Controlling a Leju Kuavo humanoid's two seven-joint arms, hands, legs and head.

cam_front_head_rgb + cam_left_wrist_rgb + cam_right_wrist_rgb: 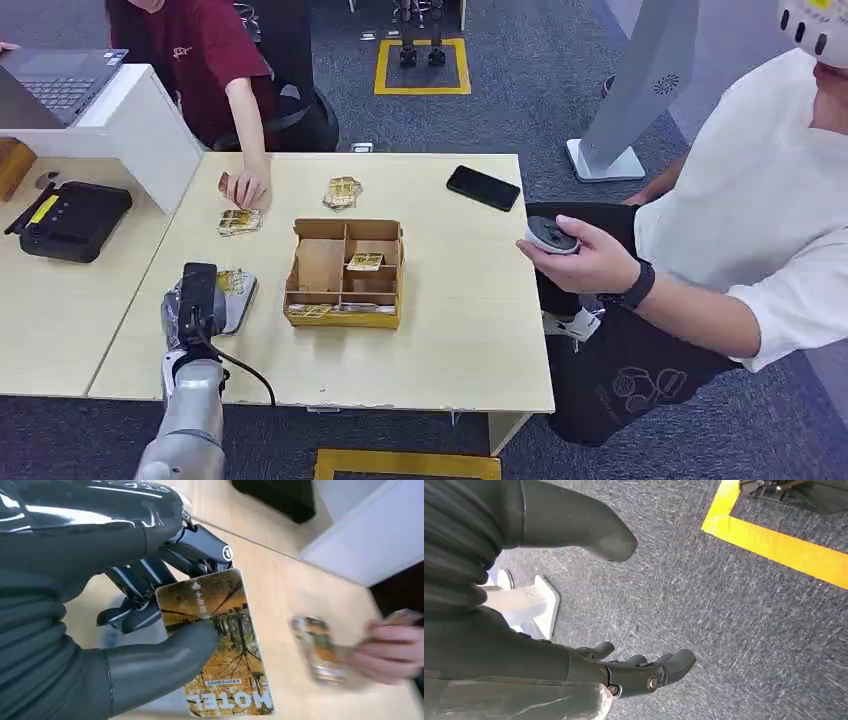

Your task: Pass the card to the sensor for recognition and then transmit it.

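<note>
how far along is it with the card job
Pickup looks done: the left hand pinches a hotel card between thumb and fingers, just above the table. Still to do: present it to the sensor, then pass it on. Which device is the sensor I cannot tell. The right hand hangs empty over the floor.

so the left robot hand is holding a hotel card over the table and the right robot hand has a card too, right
Not quite. The left robot hand does hold the hotel card over the table, but the right robot hand holds nothing: the right wrist view shows it hanging over the carpet with its fingers apart.
</note>
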